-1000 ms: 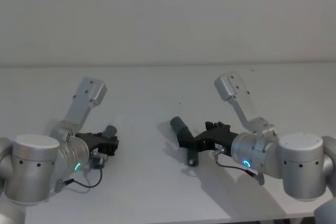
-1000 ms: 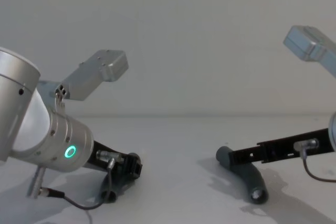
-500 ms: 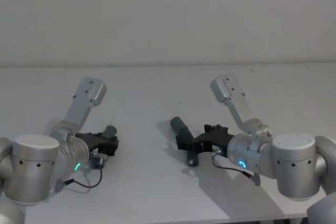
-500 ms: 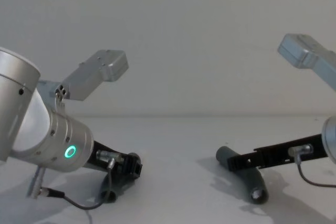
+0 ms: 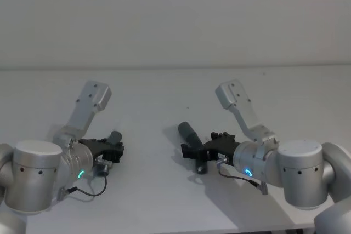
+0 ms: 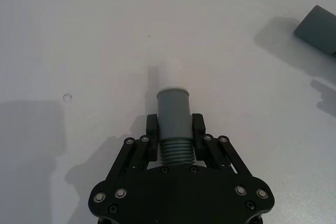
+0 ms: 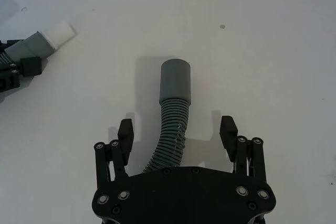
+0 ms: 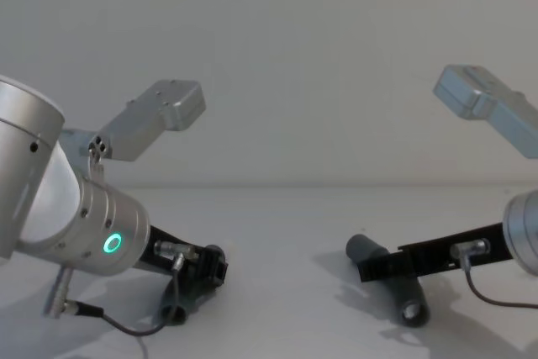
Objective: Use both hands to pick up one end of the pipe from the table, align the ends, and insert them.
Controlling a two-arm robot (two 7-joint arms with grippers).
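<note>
Ribbed grey hose (image 6: 175, 150), smooth white-tipped cuff (image 6: 173, 107)

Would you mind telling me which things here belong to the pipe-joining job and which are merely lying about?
Part of the job: white-tipped hose piece, clamped in the left gripper; second hose piece, lying within the open right gripper; table.
Merely there: small speck on the table; wall behind.

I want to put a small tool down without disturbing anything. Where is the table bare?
Bare: the far table strip before the wall, and the middle gap between the left gripper, shut on the left pipe piece, and the right pipe piece. Crowded: around the right gripper, jaws open astride that piece.
</note>
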